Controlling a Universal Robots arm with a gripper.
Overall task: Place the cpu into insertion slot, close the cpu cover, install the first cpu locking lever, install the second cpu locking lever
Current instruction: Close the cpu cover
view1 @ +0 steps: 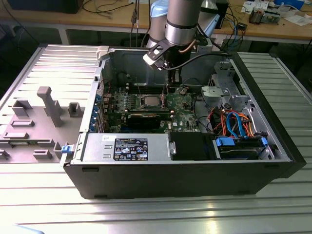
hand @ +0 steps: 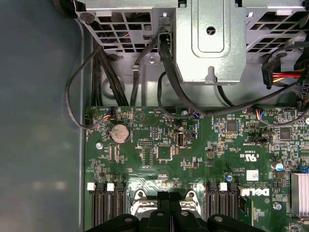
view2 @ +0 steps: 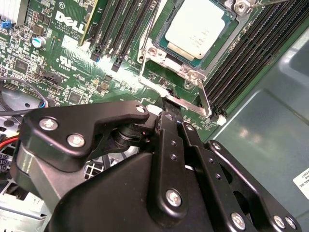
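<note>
- The cpu point(view2: 203, 26) lies flat inside the insertion slot point(view2: 192, 73), and the cpu cover point(view2: 223, 47) is still up at the side of the slot, so we judge the work in hand to be closing the cover
- The gripper point(view2: 166, 102) hangs at a corner of the insertion slot with its fingers pressed together, no gap that we can see and nothing between them
- Its tip is at the edge of the raised cpu cover; we cannot tell whether it touches the cover or sits just above it
- Risk 1, as we see it: the cover's edge is narrow and the tip is narrow too, so a push slightly off its line could let the cover slip out from under the tip and swing back up
- Risk 2: a slip would send the tip into the motherboard point(hand: 193, 159) just beside the slot, where small parts sit close together, or against the memory slots point(view2: 251, 53) flanking it
- Risk 3: if a lever later misses its catch at the slot's rim, the cover would sit loose and the cpu would not be clamped; neither of the 2 levers holds the cover down yet
</note>
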